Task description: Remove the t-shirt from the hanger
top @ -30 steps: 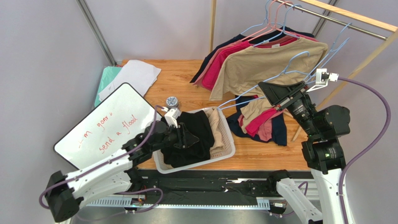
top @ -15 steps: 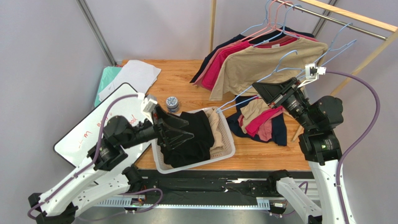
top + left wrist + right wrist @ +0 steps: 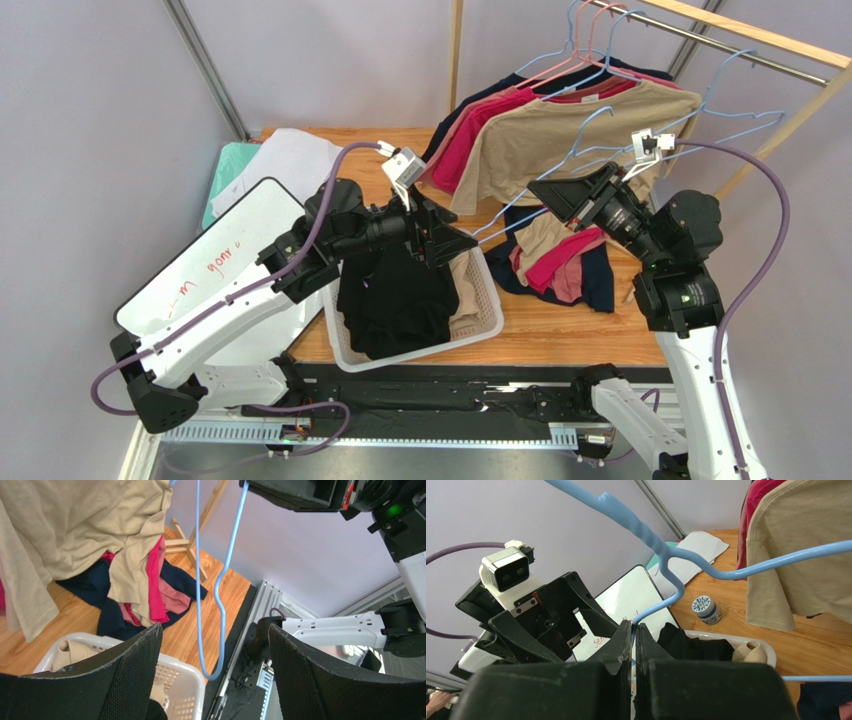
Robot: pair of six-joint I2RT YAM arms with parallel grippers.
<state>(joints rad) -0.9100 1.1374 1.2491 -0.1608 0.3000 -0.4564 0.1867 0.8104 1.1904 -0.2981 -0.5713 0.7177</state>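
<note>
A bare blue wire hanger (image 3: 505, 217) hangs in the air over the table, and my right gripper (image 3: 535, 190) is shut on its wire; the right wrist view shows the wire (image 3: 721, 572) pinched between the closed jaws (image 3: 633, 625). A black t-shirt (image 3: 395, 300) lies heaped in the white basket (image 3: 487, 300), off the hanger, and shows in the right wrist view (image 3: 691, 647). My left gripper (image 3: 462, 240) is open and empty above the basket, close to the hanger's lower end. In the left wrist view the hanger (image 3: 227, 565) passes just beyond the open jaws (image 3: 215, 627).
A wooden rack (image 3: 740, 35) at the back right holds tan, red and navy shirts (image 3: 560, 130) on hangers. A pile of clothes (image 3: 560, 265) lies right of the basket. A whiteboard (image 3: 225, 260) leans at the left; a small tin (image 3: 705, 609) stands behind the basket.
My left arm rose out of the basket and swung up and right toward the hanger's end, jaws open. My right gripper carried the hanger slightly down and left.
</note>
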